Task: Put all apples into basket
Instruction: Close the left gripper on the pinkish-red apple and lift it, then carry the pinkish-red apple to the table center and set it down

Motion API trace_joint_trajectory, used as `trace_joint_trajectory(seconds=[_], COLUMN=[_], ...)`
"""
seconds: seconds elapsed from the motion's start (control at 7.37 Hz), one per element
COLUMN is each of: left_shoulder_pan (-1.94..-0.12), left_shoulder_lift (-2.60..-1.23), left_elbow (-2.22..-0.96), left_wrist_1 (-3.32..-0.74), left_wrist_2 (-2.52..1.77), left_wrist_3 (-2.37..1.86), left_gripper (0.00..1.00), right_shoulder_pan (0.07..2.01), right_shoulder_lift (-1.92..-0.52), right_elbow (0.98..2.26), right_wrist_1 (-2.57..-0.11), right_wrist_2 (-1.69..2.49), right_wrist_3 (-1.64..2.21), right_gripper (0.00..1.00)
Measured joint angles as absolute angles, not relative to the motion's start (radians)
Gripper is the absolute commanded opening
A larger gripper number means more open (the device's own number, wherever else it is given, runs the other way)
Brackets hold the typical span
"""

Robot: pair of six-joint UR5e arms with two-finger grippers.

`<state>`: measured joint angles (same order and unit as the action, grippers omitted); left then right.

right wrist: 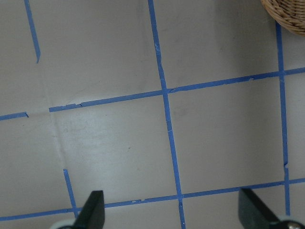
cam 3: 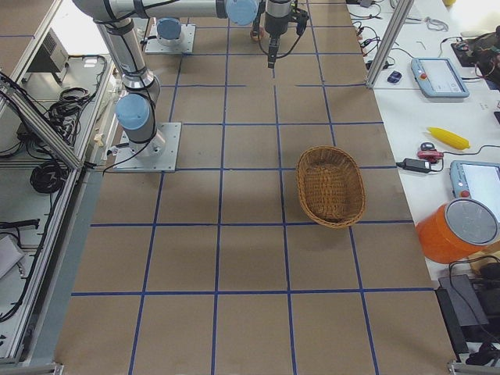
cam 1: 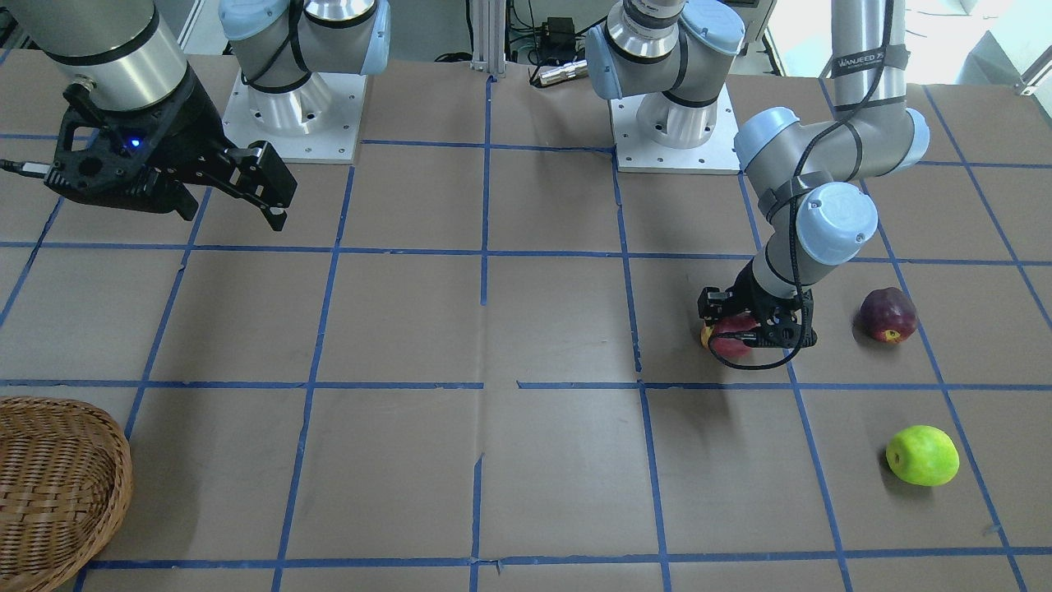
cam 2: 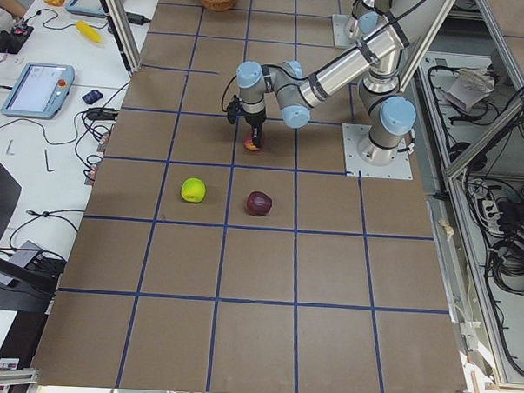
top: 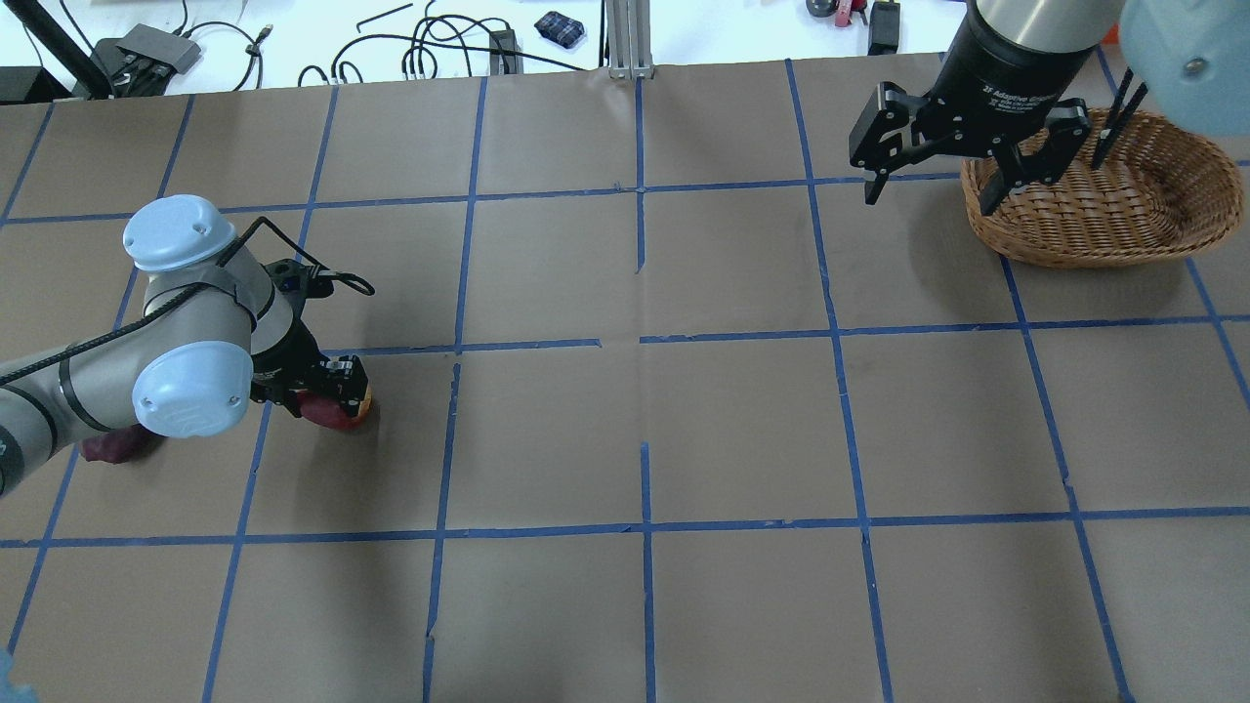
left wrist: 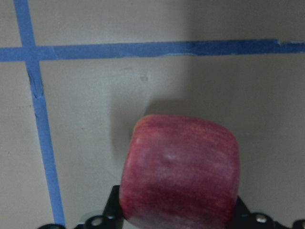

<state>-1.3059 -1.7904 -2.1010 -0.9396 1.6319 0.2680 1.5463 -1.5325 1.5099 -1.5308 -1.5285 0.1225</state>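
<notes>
My left gripper (cam 1: 744, 333) is shut on the red apple with a yellow patch (cam 1: 730, 339), low at the table; the apple fills the left wrist view (left wrist: 178, 171) and shows overhead (top: 337, 410). The dark maroon apple (cam 1: 888, 315) lies on the table beside it, partly hidden under my left arm overhead (top: 112, 446). The lime green apple (cam 1: 922, 455) lies further out and is hidden overhead. The wicker basket (top: 1074, 244) stands at the far right, its rim in the front view's corner (cam 1: 123, 469). My right gripper (top: 933, 190) is open and empty, high beside the basket.
The brown table surface carries a grid of blue tape lines (top: 640, 337). Both arm bases (cam 1: 292, 115) stand at the robot's edge. Cables and tools lie on the white bench beyond the far edge (top: 420, 44). The basket's rim shows in the right wrist view's corner (right wrist: 286, 14).
</notes>
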Motion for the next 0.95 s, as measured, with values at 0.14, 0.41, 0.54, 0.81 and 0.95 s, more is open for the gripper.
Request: trace_joint_trajectory(seconds=[0.14, 0.41, 0.54, 0.81, 0.95], left_shoulder_pan=[-1.315, -1.377, -1.436, -1.572, -1.632], left_shoulder_lift=[-1.778, -1.757, -1.764, -1.794, -1.814], left_elbow=[-2.089, -1.98, -1.898, -1.795, -1.771], left_wrist_1=[-0.948, -1.082, -1.167, -1.236, -1.231], left_wrist_2=[1.63, 1.578, 1.561, 1.525, 1.477], left_wrist_3=[0.249, 0.128, 0.016, -0.243, -0.363], left_gripper=[0.3, 0.28, 0.28, 0.24, 0.24], right_shoulder_pan=[1.546, 1.546, 1.546, 1.546, 1.546], right_shoulder_lift=[-1.532, -1.532, -1.531, -1.526, -1.519], right_elbow=[1.51, 1.51, 1.51, 1.511, 1.511], right_wrist_1=[-1.53, -1.532, -1.533, -1.535, -1.535], right_wrist_2=[-1.529, -1.529, -1.529, -1.529, -1.529], right_wrist_3=[0.122, 0.121, 0.121, 0.119, 0.118], right_gripper=[1.0, 1.0, 1.0, 1.0, 1.0])
